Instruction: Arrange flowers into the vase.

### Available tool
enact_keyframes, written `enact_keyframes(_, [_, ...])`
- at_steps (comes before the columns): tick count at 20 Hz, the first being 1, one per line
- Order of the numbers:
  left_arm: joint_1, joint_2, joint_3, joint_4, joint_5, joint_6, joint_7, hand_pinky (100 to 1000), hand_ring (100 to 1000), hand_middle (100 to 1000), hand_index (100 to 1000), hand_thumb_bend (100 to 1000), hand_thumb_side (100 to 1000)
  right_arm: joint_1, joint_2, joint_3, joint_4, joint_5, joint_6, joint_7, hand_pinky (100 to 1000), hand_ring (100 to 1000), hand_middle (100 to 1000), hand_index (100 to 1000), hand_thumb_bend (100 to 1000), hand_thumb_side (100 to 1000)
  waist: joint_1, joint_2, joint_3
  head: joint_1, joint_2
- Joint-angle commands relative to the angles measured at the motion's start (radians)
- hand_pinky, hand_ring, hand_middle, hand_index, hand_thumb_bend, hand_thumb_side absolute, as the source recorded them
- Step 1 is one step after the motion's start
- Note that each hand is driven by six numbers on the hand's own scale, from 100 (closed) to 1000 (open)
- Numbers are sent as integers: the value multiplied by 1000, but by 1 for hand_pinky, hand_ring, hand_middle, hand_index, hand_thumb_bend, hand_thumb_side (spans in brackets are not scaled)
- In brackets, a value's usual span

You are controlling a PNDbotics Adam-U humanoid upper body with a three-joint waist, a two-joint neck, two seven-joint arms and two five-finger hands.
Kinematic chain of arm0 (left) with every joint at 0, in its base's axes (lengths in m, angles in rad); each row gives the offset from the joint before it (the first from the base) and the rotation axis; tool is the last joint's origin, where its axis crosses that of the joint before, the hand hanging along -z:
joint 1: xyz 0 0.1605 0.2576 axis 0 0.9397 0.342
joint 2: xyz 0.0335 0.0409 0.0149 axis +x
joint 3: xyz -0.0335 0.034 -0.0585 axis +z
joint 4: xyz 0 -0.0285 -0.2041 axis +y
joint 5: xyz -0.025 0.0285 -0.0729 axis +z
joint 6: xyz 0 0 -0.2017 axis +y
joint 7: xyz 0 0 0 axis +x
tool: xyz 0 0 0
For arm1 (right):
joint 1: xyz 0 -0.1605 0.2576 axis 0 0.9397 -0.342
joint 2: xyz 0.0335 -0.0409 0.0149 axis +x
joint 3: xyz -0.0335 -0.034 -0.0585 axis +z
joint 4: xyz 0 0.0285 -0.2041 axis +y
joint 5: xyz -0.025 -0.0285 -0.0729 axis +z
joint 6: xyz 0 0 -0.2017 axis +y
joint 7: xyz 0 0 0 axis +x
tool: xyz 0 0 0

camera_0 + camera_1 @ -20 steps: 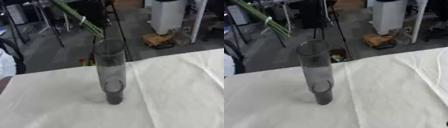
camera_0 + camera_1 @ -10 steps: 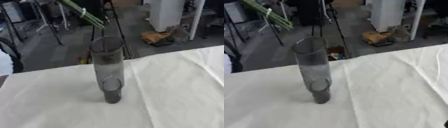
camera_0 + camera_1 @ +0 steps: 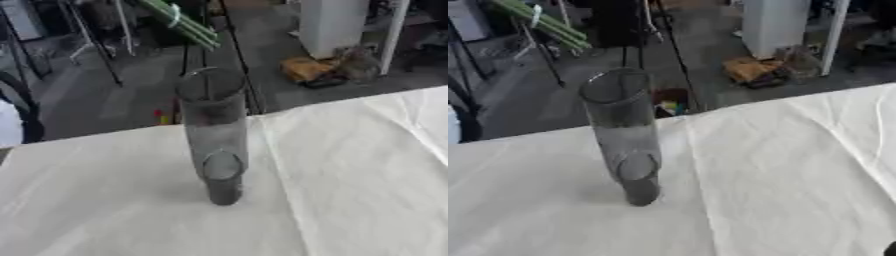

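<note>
A tall grey see-through vase [image 3: 213, 131] stands upright on the white cloth-covered table [image 3: 359, 180], left of the middle. A bundle of green flower stems [image 3: 186, 24] with a pale band round it hangs slanted in the air above and behind the vase's open mouth. The stems' lower ends are clear of the rim, and their upper part runs out of the top of the view, so whatever holds them is hidden. A small dark shape [image 3: 891, 248] sits at the lower right corner of the right eye view, and I cannot make out what it is.
The table's far edge [image 3: 105, 134] runs just behind the vase. Beyond it is a grey floor with dark tripod legs [image 3: 229, 60], a white cabinet [image 3: 332, 25] and a yellow-brown bundle [image 3: 306, 69]. The cloth has creases at the right [image 3: 411, 135].
The green stems have risen and drifted a little right, so their lower ends now hang higher above the vase's mouth. The vase has stayed in place.
</note>
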Motion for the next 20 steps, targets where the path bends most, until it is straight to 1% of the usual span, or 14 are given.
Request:
enact_keyframes(1, [-7,26,-2,-12,-55,-19,-11,100,100,100,118,134,556,-7,-3,2,-16,10,2,5,584,731,500,750,100,813,-5,-17,-2,4,-7])
enact_keyframes(2, [-6,26,-4,-12,-75,-27,-15,100,100,100,119,166,508,-7,-2,2,-16,10,3,5,585,731,500,750,100,814,-5,-17,-3,4,-8])
enact_keyframes(3, [-5,26,-7,-12,-96,-35,-19,100,100,100,119,192,491,-8,-2,2,-16,10,3,5,585,732,500,750,100,814,-5,-16,-3,4,-8])
enact_keyframes(4, [-3,26,-9,-12,-114,-42,-21,100,100,100,119,243,491,-8,-2,2,-16,10,4,6,585,732,500,750,100,814,-4,-16,-4,4,-9])
enact_keyframes(5, [-1,26,-13,-12,-127,-49,-22,100,100,100,119,265,496,-8,-2,2,-16,10,6,6,586,732,500,751,100,814,-4,-16,-4,4,-10])
enact_keyframes(10, [8,23,-27,-12,-161,-59,-22,100,100,100,118,255,503,-10,-2,1,-16,11,11,8,587,733,500,751,100,815,-2,-14,-6,3,-11])
enact_keyframes(15, [17,12,-35,-12,-148,-31,-19,100,100,100,118,235,526,-12,0,3,-16,14,14,13,588,734,498,751,100,814,0,-9,-9,5,-13])
enact_keyframes(20, [4,0,-25,3,-142,3,4,100,100,100,118,220,545,-13,1,9,-16,19,18,23,591,735,497,752,100,814,5,-3,-15,9,-17])
